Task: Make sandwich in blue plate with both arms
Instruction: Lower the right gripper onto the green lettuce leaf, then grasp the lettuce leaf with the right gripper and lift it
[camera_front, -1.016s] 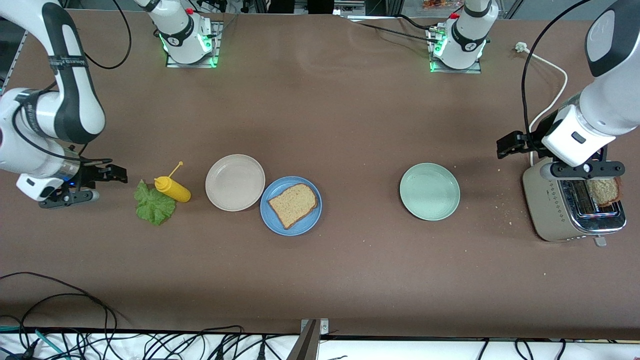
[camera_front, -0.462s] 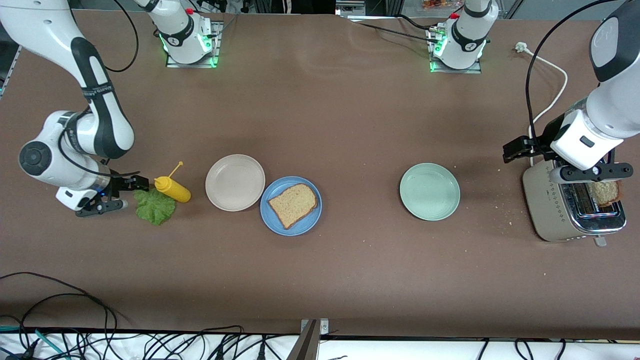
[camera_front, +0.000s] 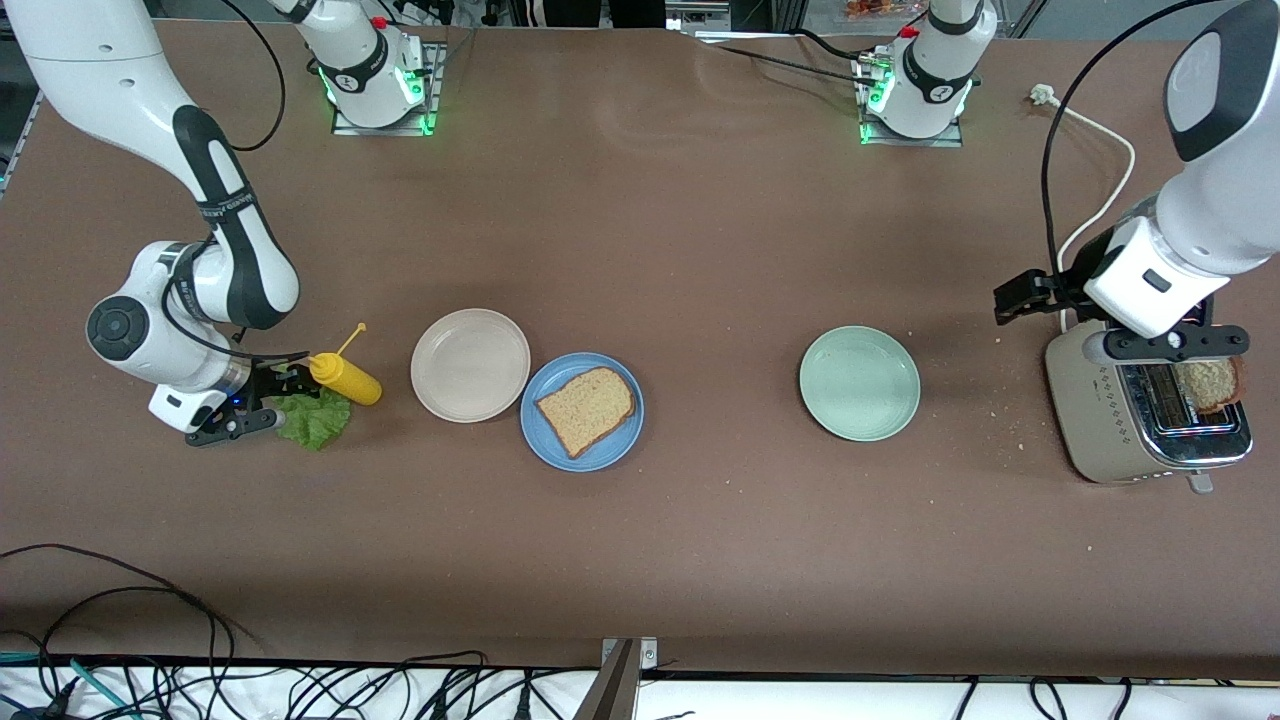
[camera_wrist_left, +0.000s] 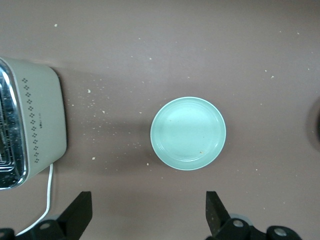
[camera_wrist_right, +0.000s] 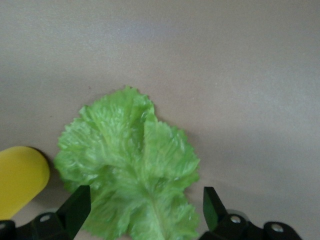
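We see a brown worktop (camera_front: 640, 250) with three plates in a row. The blue plate (camera_front: 582, 411) carries one toasted bread slice (camera_front: 586, 409). Touching it at its ten o'clock is a beige plate (camera_front: 470, 365), bare. Well apart, toward the left arm's end, lies a pale green plate (camera_front: 859, 383), also bare, with crumbs scattered around it.

Toward the right arm's end lie one lettuce leaf (camera_front: 318, 418) and one yellow squeeze bottle (camera_front: 345, 378) on its side, touching the leaf at its one o'clock. The right hand (camera_front: 262, 400) hangs low over the leaf, fingers spread wide and gripping nothing; in the right wrist view the leaf (camera_wrist_right: 131, 170) lies between the two fingertips (camera_wrist_right: 75, 210), with the bottle's yellow body (camera_wrist_right: 20, 180) just beside it.

At the left arm's end stands one beige toaster (camera_front: 1140, 410) with a diamond-dot pattern on its side. A second bread slice (camera_front: 1208, 380) stands in its slot. A white cord (camera_front: 1100, 200) runs from the toaster to a plug at its twelve o'clock. The left hand (camera_front: 1165, 342) hangs over the toaster, fingers fully apart and empty; its wrist view looks down on the pale green plate (camera_wrist_left: 188, 133) and the toaster's side (camera_wrist_left: 40, 125).

Lettering on the right arm's black band is probably a maker's name; we cannot read it.
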